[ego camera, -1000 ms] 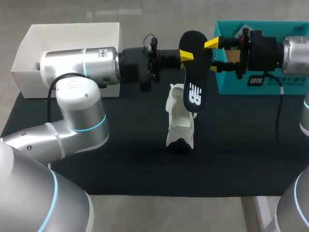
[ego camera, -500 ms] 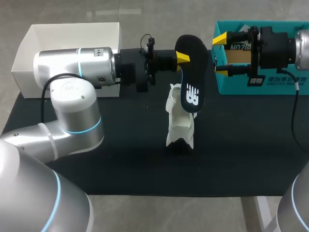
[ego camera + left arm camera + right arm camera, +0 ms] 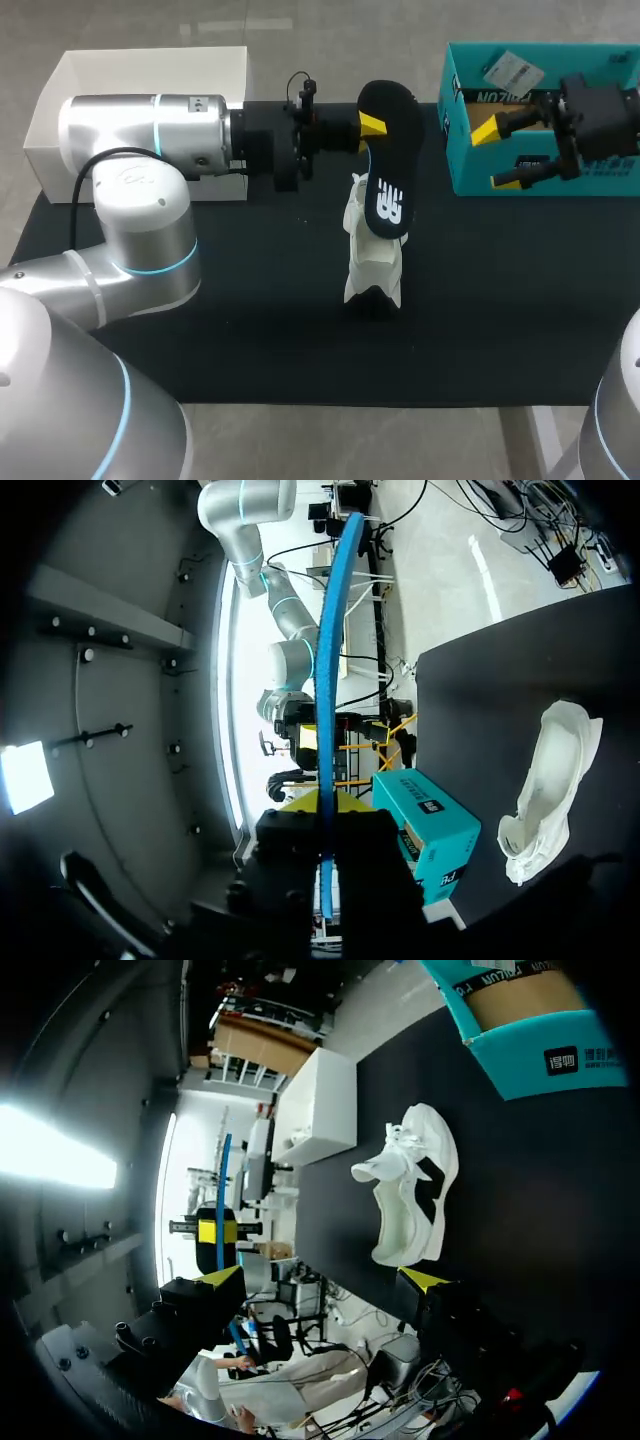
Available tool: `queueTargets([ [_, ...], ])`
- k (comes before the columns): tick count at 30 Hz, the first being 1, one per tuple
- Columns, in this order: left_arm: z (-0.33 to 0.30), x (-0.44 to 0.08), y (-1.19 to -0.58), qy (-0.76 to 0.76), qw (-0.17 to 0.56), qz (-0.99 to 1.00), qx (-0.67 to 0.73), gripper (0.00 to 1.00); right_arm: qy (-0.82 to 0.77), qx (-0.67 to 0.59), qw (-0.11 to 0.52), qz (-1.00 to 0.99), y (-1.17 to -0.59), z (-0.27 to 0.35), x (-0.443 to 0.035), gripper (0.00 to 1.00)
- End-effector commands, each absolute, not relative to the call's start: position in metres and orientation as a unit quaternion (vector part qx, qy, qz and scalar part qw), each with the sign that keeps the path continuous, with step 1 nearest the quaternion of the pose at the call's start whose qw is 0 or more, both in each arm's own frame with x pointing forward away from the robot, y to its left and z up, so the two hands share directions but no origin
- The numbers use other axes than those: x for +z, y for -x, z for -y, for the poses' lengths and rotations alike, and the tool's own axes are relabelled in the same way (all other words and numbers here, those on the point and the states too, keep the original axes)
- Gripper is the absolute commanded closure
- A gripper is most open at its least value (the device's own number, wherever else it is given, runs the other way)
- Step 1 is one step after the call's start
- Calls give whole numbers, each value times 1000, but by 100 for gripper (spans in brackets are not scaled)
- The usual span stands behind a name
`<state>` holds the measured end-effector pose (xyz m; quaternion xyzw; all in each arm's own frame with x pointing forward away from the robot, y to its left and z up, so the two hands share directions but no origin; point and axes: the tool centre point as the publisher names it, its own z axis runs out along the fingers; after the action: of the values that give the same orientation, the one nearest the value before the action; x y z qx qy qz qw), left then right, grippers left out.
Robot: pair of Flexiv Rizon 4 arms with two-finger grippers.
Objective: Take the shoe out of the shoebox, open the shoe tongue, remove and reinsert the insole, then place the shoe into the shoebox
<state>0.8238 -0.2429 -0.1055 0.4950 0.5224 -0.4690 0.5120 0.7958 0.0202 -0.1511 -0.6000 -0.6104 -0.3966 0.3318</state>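
The dark worktop (image 3: pixel 250 330) carries a white box (image 3: pixel 60 110) at its far left corner and the teal shoebox (image 3: pixel 470 170) at its far right. The white shoe (image 3: pixel 372 265) is out of the shoebox and lies near the middle of the worktop, well apart from both boxes, one end toward the near edge.

The dark insole (image 3: pixel 390 170) is out of the shoe and up in the air over the shoe's far end. From above, its lower end overlaps the shoe, and I cannot tell whether the two touch. My left end effector (image 3: pixel 380 128) comes in from the left and is clamped on the insole near its upper end. In the left wrist view the insole runs edge-on straight out between my fingers. My right end effector (image 3: pixel 497 157) is at the far right, in front of the shoebox, with its fingers spread and nothing between them.

I judge the removal half of the insole step done and the reinsertion about to start. The next move calls for tipping the insole so one end points into the shoe's opening. My free right end effector would likely need to steady the shoe or hold the tongue back, since the light shoe could slide as the insole pushes in.
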Motion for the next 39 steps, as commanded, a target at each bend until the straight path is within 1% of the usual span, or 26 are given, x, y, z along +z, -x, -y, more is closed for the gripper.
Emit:
queueTargets([
  [1, 238, -105, -822, -497, 510, -523, -468, 100, 626, -368, 282, 626, -770, 48, -131, 0],
  [3, 237, -105, -822, -498, 509, -524, -468, 100, 640, -360, 269, 623, -766, 63, -128, 0],
  [19, 238, -104, -819, -497, 507, -531, -462, 100, 636, -362, 275, 624, -766, 63, -132, 0],
  [23, 237, -103, -817, -497, 507, -532, -462, 100, 662, -358, 232, 616, -769, 97, -132, 0],
  [27, 235, -104, -815, -494, 506, -534, -463, 100, 690, -361, 178, 602, -774, 143, -117, 0],
  [30, 233, -105, -813, -492, 504, -537, -464, 100, 700, -361, 155, 596, -777, 164, -106, 0],
  [34, 232, -106, -810, -491, 502, -539, -466, 100, 701, -372, 145, 591, -778, 174, -95, 0],
  [39, 233, -106, -808, -480, 501, -548, -467, 100, 700, -383, 143, 585, -777, 172, -92, 0],
])
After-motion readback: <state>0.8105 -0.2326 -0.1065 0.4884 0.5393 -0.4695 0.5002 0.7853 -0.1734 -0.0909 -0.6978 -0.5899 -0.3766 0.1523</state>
